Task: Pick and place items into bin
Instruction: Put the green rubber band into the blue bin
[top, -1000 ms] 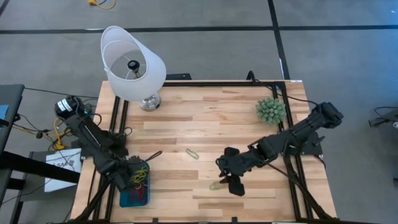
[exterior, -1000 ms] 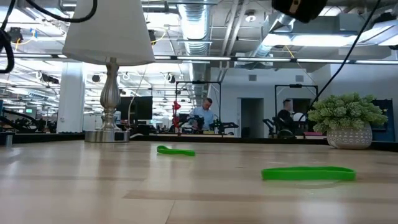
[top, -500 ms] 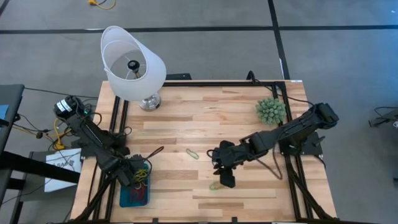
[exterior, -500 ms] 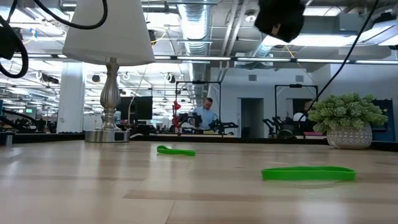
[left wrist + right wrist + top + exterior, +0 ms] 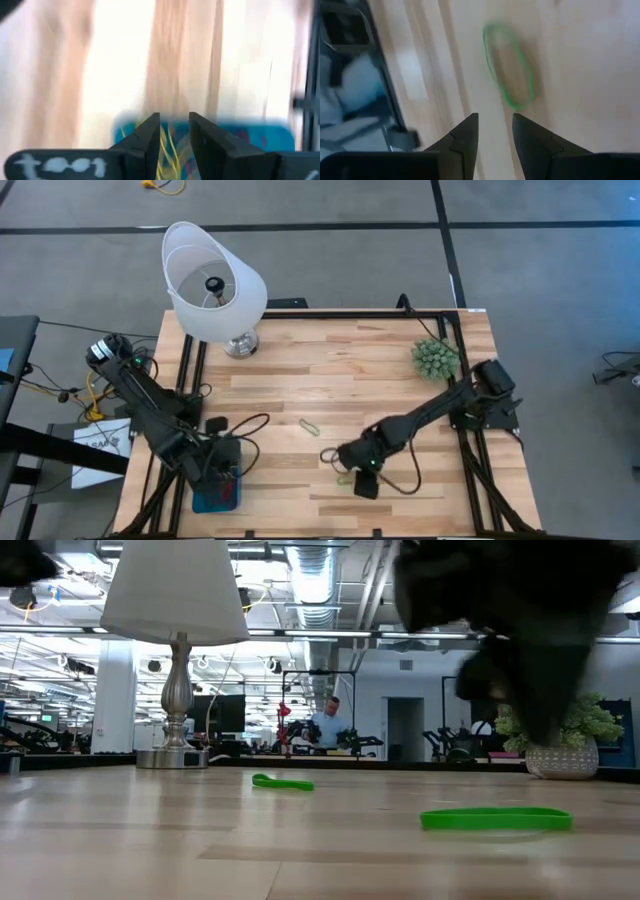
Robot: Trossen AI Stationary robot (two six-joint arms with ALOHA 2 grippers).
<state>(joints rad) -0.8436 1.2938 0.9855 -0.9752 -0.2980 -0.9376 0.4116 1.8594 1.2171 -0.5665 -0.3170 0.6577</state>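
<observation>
A green rubber-band loop [image 5: 509,66] lies flat on the bench [image 5: 380,370], near its front edge. The right gripper [image 5: 493,131] hangs just above it, jaws slightly apart and empty. A second green loop [image 5: 309,426] lies mid-bench. The left gripper [image 5: 174,131] hovers over the teal bin [image 5: 217,494] at the front left, jaws narrowly parted, coloured bands inside.

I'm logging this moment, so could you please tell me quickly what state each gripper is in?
Left gripper: slightly open over the bin, holding nothing.
Right gripper: slightly open, empty, near a green band.
</observation>
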